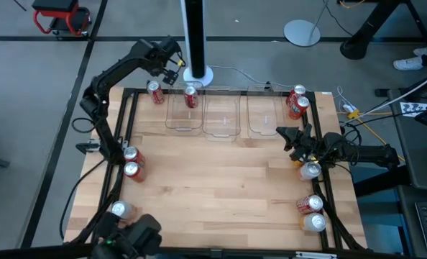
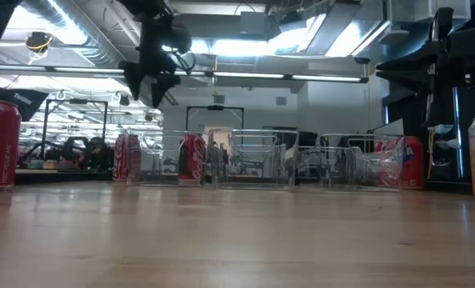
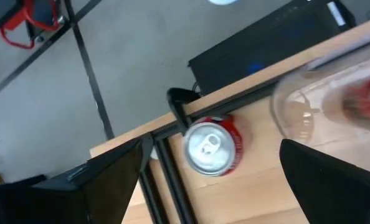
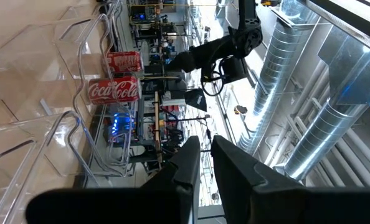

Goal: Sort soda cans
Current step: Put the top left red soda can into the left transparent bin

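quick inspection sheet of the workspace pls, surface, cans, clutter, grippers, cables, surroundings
surface: wooden table, bare in the middle.
job's things: soda cans stand along the edges; one can is in the left of three clear bins.
clutter: nothing seen.
grippers: left gripper open above the far-left corner can; right gripper shut, near the right edge.
cables: yellow and white cables right of the table.
surroundings: red stool, grey floor.

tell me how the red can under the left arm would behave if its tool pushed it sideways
The red soda can stands upright near the table's far left corner, so a low push would probably slide it on the smooth wood; a high one might tip it. Once down, its round body would likely roll. The left tool hovers above it, open.
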